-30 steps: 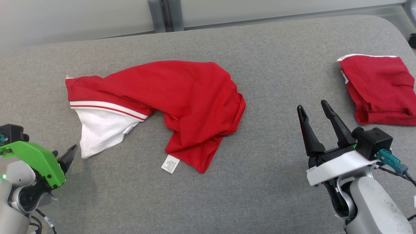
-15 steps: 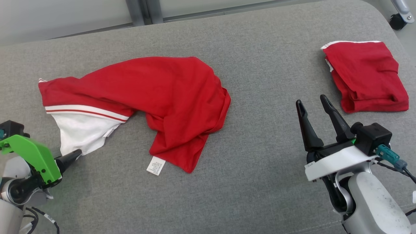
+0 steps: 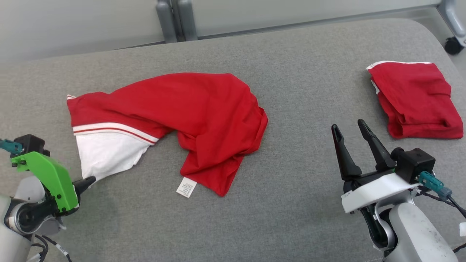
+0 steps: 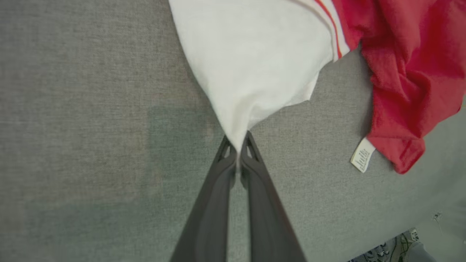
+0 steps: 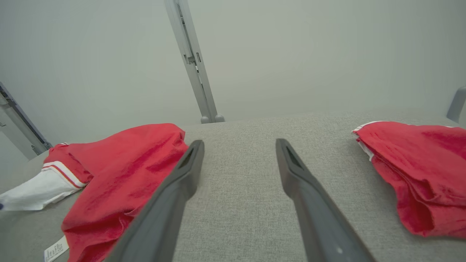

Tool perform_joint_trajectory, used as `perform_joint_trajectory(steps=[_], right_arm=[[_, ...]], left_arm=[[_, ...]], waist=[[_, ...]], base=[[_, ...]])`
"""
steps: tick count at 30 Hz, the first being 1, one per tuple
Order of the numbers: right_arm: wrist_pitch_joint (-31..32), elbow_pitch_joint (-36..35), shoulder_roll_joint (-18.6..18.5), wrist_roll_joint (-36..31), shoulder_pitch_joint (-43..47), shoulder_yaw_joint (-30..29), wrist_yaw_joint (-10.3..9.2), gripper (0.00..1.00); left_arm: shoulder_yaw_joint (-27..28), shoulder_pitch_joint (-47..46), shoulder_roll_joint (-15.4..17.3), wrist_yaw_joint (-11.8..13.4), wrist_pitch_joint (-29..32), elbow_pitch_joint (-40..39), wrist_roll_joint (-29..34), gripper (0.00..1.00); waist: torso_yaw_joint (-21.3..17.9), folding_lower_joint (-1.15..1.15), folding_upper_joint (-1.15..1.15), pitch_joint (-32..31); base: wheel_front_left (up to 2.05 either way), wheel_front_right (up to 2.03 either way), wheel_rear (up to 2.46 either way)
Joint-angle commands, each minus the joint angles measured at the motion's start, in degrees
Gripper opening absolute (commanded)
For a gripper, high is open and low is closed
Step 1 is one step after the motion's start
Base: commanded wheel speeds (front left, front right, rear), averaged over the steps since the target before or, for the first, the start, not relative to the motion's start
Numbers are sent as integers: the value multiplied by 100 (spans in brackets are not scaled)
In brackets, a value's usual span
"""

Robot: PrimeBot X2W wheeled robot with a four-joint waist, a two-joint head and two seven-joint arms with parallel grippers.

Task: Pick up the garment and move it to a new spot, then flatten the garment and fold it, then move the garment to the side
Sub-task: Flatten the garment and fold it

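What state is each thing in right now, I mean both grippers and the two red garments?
left gripper: shut, pinching the white corner of the crumpled garment.
right gripper: open, holding nothing.
crumpled garment: lying bunched and unfolded, corner pulled taut, care label exposed.
folded garment: folded, lying apart at the right, untouched.

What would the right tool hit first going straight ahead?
Probably nothing soon: the right tool points over bare grey cushion, between the red-and-white garment and the folded red garment. Farther on it might touch the cushion; depth unclear.
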Motion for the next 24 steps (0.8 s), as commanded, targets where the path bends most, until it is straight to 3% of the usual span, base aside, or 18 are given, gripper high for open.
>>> perform_joint_trajectory(steps=[1,6,12,17,19,20,21,22,24], right_arm=[[-16,42,-14,33,104,-12,-2,100],[-16,108,-34,66,235,-82,-2,100],[-16,93,-106,90,336,-217,-2,100],[-17,117,-173,87,395,-320,-2,100],[-17,129,-185,93,432,-347,-2,100],[-15,135,-196,98,442,-358,-2,100],[-6,138,-203,99,441,-364,-2,100],[18,138,-199,91,440,-350,-2,100],[62,126,-196,87,446,-306,-2,100]], left_arm=[[-31,195,105,-23,99,-155,-45,0],[-67,709,463,134,356,-900,-130,0],[88,1574,816,508,287,-1742,-294,0],[137,2090,923,713,-58,-1896,-161,0],[145,2194,822,738,-293,-1841,-91,0],[128,2237,743,705,-431,-1806,-57,70],[145,2242,691,694,-558,-1757,-27,95],[154,2246,643,671,-686,-1699,27,100],[123,2234,603,620,-949,-1635,218,100]], waist=[[330,0,0,-336],[540,0,0,-511],[605,0,0,-532],[582,0,0,-561],[576,0,0,-592],[579,0,0,-610],[583,0,0,-626],[587,0,0,-651],[594,0,0,-691]], base=[[0,0,0],[0,0,0],[0,0,0],[0,0,0],[0,0,0],[0,0,0],[0,0,0],[0,0,0],[0,0,0]])
